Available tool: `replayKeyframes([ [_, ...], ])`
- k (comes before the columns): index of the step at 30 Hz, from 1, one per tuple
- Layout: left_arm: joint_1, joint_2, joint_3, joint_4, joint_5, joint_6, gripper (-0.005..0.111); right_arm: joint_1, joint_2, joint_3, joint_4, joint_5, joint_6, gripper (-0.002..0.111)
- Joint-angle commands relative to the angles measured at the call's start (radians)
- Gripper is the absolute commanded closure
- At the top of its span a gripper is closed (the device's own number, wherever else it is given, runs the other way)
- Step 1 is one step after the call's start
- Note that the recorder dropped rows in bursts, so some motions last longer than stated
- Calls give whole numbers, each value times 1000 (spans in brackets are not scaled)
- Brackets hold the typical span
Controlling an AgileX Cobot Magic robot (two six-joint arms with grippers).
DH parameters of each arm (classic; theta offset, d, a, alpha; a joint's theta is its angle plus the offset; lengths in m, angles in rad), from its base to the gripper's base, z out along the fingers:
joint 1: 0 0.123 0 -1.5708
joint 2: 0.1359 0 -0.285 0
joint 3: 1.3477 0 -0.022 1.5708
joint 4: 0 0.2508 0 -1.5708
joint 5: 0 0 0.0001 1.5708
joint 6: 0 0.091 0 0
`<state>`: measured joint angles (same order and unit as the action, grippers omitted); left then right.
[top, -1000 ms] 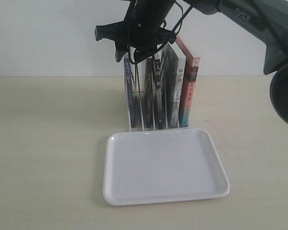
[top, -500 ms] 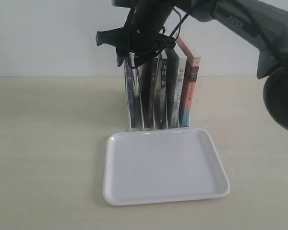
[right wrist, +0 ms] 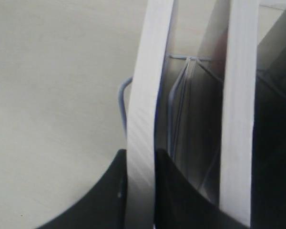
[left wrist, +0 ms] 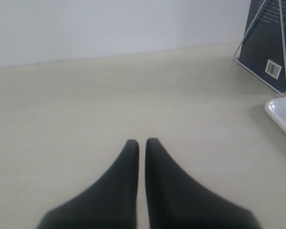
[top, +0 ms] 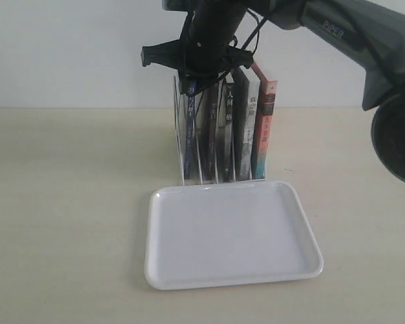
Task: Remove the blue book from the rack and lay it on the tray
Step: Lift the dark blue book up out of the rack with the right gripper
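The blue book stands upright in the leftmost slot of the silver wire rack. My right gripper reaches down onto the book's top edge from above. In the right wrist view my gripper is shut on the book's white page edge, one dark finger on each side. The white tray lies flat just in front of the rack. My left gripper is shut with nothing in it, low over the bare table; the blue book's back cover and a tray corner show at that view's edge.
Several other books fill the rack's remaining slots: dark-covered ones and a red-orange-spined one at the right end. A second white page edge stands close beside the held book. The right arm's dark body crosses the upper right.
My right gripper's jaws have closed from about half open onto the blue book's top edge. The books in the rack now stand a little more upright.
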<state>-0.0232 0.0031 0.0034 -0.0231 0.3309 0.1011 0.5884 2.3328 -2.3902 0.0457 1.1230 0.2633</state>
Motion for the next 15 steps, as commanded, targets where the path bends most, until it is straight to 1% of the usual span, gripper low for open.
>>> replayKeyframes([
  [1,2,-3,-3,-2,-13,4,102,1,-20,-4,21,5,-7,108],
  [15,2,-3,-3,-2,-13,4,102,1,-219,-4,-37,22,-9,108],
])
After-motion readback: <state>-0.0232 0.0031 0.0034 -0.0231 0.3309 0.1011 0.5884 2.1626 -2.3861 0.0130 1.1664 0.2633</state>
